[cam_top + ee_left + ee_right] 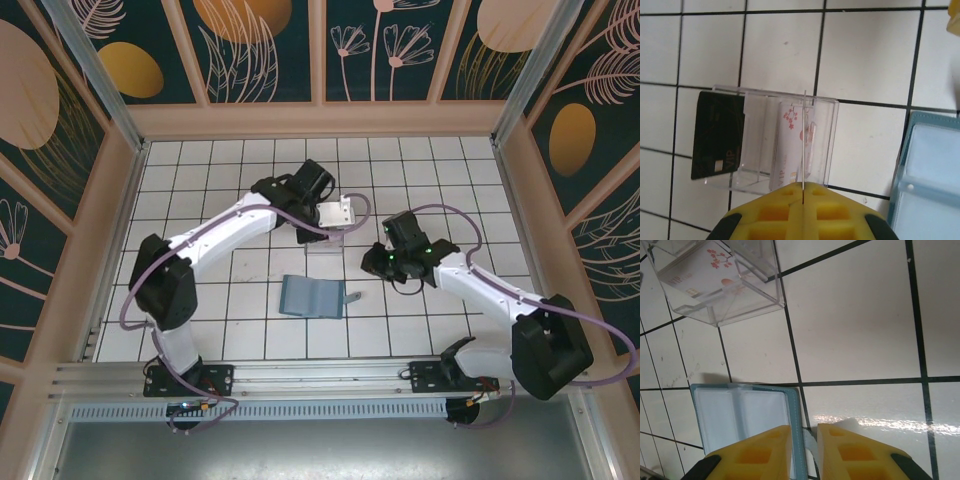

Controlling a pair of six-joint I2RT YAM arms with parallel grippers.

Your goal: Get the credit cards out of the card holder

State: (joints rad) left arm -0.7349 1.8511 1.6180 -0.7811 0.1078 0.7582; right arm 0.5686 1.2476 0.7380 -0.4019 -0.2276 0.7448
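Left wrist, left gripper [803,188] clenched on edge-on card [804,140]; right gripper [804,430] — narrowly parted — over card holder [740,415]

I work over a white tiled floor [250,270] ruled with dark grout lines, glossy enough to throw back a bright streak of light [875,424] at the lower right of my right wrist view. A pale wooden frame [320,120] rings it, holding dark teal wall panels [265,50] painted with orange discs and pale plants. A metal rail [320,375] crosses the bottom of the overhead view.
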